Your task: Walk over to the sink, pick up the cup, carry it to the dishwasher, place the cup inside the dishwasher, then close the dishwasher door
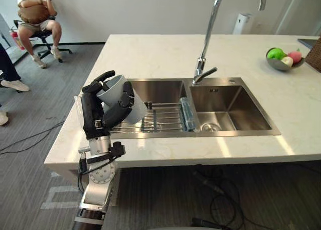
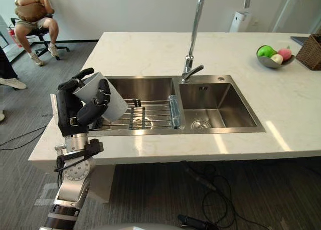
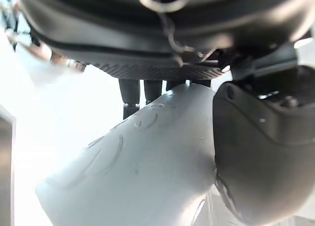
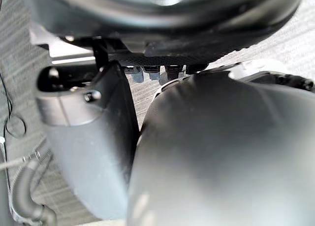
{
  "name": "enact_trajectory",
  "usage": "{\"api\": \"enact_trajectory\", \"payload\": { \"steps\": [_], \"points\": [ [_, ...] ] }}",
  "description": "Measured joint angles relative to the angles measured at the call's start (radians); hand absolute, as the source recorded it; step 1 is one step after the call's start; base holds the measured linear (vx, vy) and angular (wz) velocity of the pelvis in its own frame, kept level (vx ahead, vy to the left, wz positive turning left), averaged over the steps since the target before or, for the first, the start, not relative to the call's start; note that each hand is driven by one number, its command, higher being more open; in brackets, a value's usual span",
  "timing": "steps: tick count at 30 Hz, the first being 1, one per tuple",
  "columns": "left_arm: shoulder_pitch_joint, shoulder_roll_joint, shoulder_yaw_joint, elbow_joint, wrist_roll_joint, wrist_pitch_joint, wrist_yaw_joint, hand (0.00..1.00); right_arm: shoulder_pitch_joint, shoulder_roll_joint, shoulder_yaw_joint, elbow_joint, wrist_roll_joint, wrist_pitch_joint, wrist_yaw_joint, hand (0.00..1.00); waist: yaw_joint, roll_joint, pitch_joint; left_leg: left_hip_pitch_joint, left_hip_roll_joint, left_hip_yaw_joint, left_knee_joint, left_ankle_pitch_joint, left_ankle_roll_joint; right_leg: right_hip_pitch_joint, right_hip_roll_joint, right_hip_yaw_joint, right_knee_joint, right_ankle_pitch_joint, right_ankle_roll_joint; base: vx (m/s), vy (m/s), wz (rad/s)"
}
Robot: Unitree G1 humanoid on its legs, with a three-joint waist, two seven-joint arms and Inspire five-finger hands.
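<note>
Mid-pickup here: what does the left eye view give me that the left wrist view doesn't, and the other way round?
Left eye view: the white stone counter, the stainless steel double sink, its wire rack, the tall chrome tap, a grey bowl of fruit and a seated person.
Left wrist view: the contact up close, thumb against the cup's wall, fingers on its far side.
Both: the dark left hand curled round the tilted pale grey cup, which the eye view places at the sink's left end.
</note>
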Motion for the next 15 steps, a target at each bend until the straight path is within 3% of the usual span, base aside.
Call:
{"api": "enact_trajectory", "payload": {
  "steps": [6,9,11,12,13,14,15],
  "points": [
    [0.143,-0.023,0.052,-0.111,0.036,0.042,0.0,0.0,-0.004,-0.008,0.005,0.026,-0.108,-0.029,0.078,1.0,0.036,-0.003,-0.003,-0.06,-0.015,-0.106,-0.005,0.034,0.003,0.012,-0.016,-0.098,0.001,-0.024,0.003,-0.06,-0.037,0.5],
    [0.198,-0.053,0.053,-0.165,0.038,0.056,0.001,0.0,-0.019,-0.032,0.04,0.056,-0.142,-0.036,0.126,1.0,0.083,-0.001,-0.002,-0.112,-0.022,-0.204,-0.005,0.066,0.0,0.019,-0.017,-0.199,0.006,-0.031,0.012,-0.05,-0.079,1.1],
    [0.216,-0.073,0.055,-0.178,0.037,0.06,0.003,0.0,-0.039,-0.048,0.063,0.1,-0.148,-0.036,0.135,1.0,0.124,0.005,0.002,-0.145,-0.027,-0.276,-0.033,0.108,0.002,0.031,-0.025,-0.323,0.059,-0.085,0.008,-0.07,-0.085,1.54],
    [0.223,-0.079,0.057,-0.185,0.036,0.06,0.003,0.0,-0.044,-0.052,0.063,0.111,-0.148,-0.038,0.136,1.0,0.134,0.007,0.003,-0.146,-0.026,-0.257,-0.051,0.098,0.034,0.035,-0.03,-0.362,0.078,-0.101,0.009,-0.07,-0.04,1.71],
    [0.239,-0.078,0.061,-0.191,0.034,0.052,0.004,0.0,-0.049,-0.052,0.069,0.131,-0.146,-0.039,0.135,1.0,0.136,0.001,0.002,-0.152,-0.019,-0.165,-0.068,0.075,0.1,0.053,-0.054,-0.441,0.1,-0.12,0.017,-0.03,0.014,1.96],
    [0.241,-0.081,0.062,-0.192,0.028,0.042,0.003,0.0,-0.056,-0.061,0.082,0.141,-0.146,-0.038,0.136,1.0,0.14,-0.012,0.001,-0.162,-0.015,-0.071,-0.062,0.056,0.138,0.083,-0.08,-0.526,0.104,-0.125,0.023,0.0,0.065,2.05],
    [0.24,-0.085,0.062,-0.192,0.025,0.037,0.002,0.0,-0.058,-0.066,0.09,0.141,-0.146,-0.039,0.137,1.0,0.143,-0.014,0.003,-0.175,-0.009,-0.016,-0.048,0.054,0.142,0.099,-0.092,-0.569,0.105,-0.117,0.038,0.02,0.136,2.18]
  ]
}}
